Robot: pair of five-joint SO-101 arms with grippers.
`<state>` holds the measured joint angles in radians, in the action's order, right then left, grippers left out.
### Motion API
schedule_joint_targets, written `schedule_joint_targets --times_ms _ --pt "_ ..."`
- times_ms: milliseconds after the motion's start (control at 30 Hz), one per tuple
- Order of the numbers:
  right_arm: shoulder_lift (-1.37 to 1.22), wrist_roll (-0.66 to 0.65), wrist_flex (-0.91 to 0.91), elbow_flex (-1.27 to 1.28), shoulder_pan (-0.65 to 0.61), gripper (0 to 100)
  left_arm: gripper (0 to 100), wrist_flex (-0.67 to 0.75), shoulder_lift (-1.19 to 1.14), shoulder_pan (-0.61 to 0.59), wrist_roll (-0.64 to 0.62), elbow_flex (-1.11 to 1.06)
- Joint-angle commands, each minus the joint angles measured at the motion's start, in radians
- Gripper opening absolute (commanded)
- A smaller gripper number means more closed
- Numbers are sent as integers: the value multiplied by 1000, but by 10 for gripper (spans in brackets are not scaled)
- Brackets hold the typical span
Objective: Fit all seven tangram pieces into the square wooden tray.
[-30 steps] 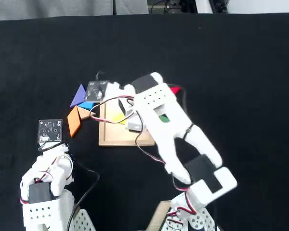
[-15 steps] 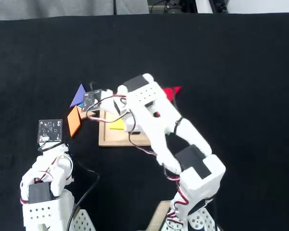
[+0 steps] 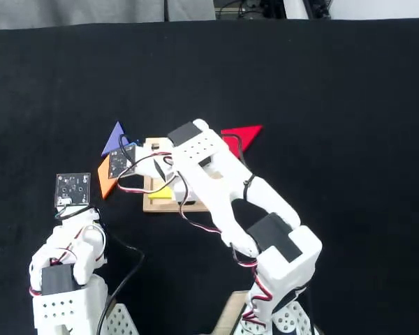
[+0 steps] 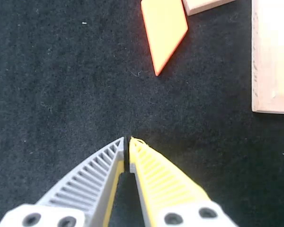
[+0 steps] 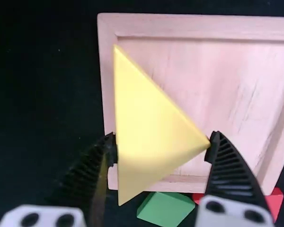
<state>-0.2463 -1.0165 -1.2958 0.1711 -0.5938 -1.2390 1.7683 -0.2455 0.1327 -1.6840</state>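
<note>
Yellow triangle (image 5: 146,137) held over tray (image 5: 189,21); none judged seated.
Right jaws are clamped on it; left jaws are closed, empty.

I swung the right gripper (image 5: 161,142) left across the tray (image 3: 169,206); yellow triangle (image 3: 162,193) went with it toward the left rim. Red triangle (image 3: 241,135) got uncovered.
</note>
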Motion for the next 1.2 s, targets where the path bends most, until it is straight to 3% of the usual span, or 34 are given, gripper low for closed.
schedule_joint_targets --times_ms 0,500,733,1000,1067,1167 --pt "8 -6 14 1 -3 254 30 -6 3 2 8 -19" --pt "8 29 26 4 -3 256 30 -6 3 2 8 -19" --pt "8 51 18 10 -5 432 30 -6 3 2 8 -19" --pt "22 52 18 -19 5 443 30 -6 3 2 8 -19" --pt "35 55 17 -61 29 405 30 -6 3 2 8 -19" --pt "41 84 28 -151 61 204 30 -6 3 2 8 -19"
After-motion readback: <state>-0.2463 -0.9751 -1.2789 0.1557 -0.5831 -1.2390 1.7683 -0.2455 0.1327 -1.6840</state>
